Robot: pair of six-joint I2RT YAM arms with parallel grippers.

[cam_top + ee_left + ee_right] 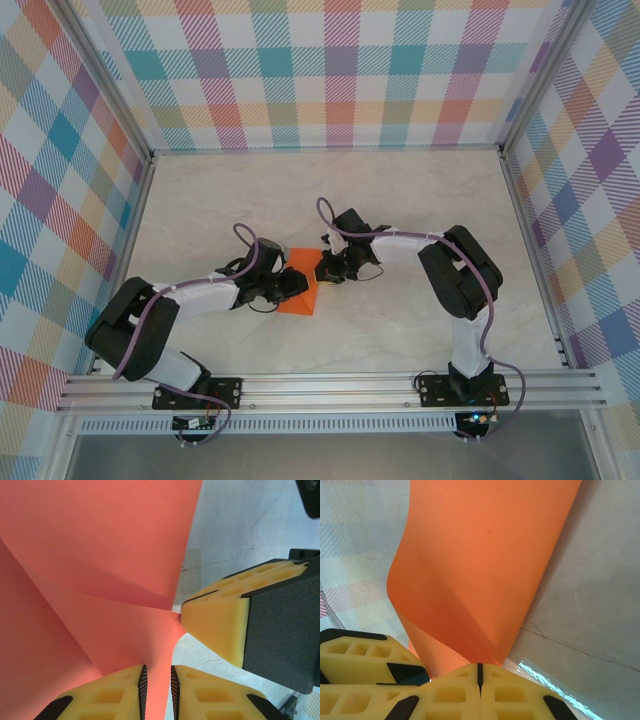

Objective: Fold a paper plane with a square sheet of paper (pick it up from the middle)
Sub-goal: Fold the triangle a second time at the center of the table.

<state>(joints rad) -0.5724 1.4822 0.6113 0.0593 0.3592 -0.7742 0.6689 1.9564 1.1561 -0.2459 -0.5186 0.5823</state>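
**A:** Orange and thin, bending under its own weight. Where is the square sheet of paper (303, 298) at this point?

**B:** Around the middle of the bench (400, 200), strung between the two arms. It looks raised off the surface rather than lying flat, though I can't be sure from above.

**A:** And the grips?

**B:** The left pincer (157, 680) is partly open around the sheet, with a layer of paper running down between its jaws. The right pincer (480, 672) has its jaws pressed together, and the paper rises straight out of the seam. So it nips the sheet, just beside the left one.

**A:** Why work so close together?

**B:** My reading is that one pincer anchors the sheet while the other swings a flap over. With two neighbouring pincers they can steer where the bend falls. So far there's a soft curl and a slanting crease running out from the grip, not a pressed fold.

**A:** How far along is it, then?

**B:** Early, I'd judge. There's no dart shape, no tip and no ridge. Paper this thin could crumple or tear if the two pincers pull against each other.
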